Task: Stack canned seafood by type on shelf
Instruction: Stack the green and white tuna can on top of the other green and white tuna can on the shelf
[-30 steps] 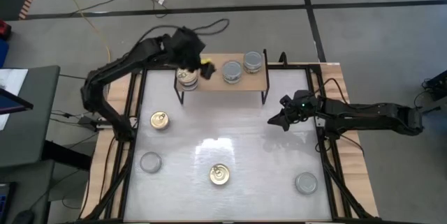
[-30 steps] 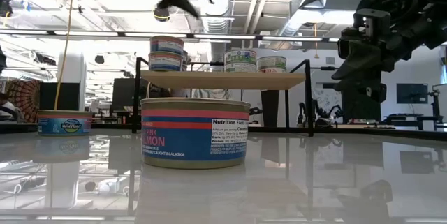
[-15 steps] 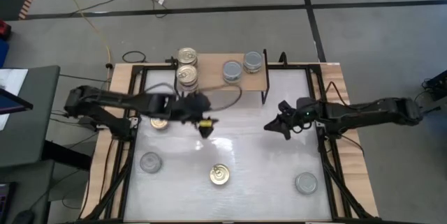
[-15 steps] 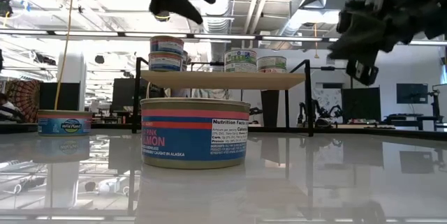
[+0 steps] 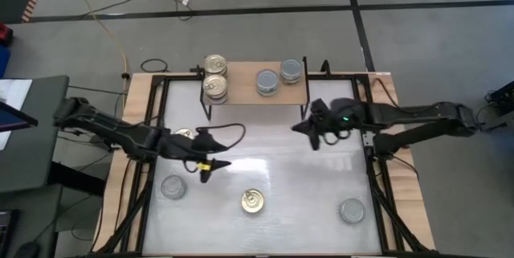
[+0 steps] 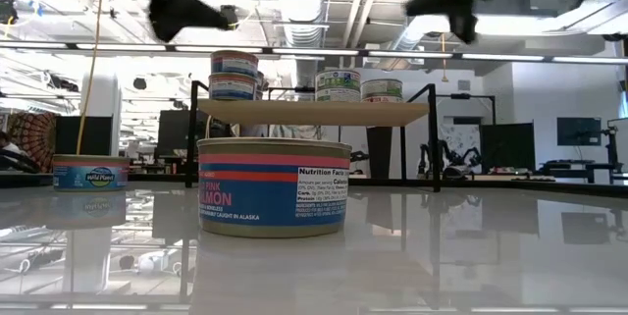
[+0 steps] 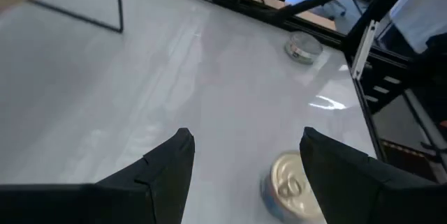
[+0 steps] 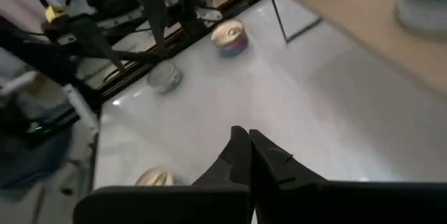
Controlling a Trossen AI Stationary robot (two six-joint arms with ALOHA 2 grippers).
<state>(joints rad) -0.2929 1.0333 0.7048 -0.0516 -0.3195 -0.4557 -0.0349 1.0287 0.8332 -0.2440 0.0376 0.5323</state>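
Observation:
The shelf (image 5: 249,97) stands at the far middle of the table. It carries at least three cans (image 5: 215,88) at its left end and two silver-lidded cans (image 5: 267,82) further right. In the low view, two cans (image 6: 234,75) at its left end stand one on the other. My left gripper (image 5: 206,171) hangs open over the table's left half, above and short of a gold-lidded can (image 7: 293,190). My right gripper (image 8: 244,144) is shut on nothing and hangs in the air near the shelf's right leg.
Loose on the table are a gold-lidded can (image 5: 253,202) near the front middle, silver-lidded cans at front left (image 5: 173,186) and front right (image 5: 352,210), and a gold-lidded can (image 5: 183,134) partly under my left arm. Black frame rails (image 5: 377,178) line both sides.
My left gripper has left the shelf's left end, swung toward the table's near edge and sunk, staying open. A gold-lidded can that it covered now shows on the shelf. My right gripper has risen, shifted a little toward the table's left, and shut.

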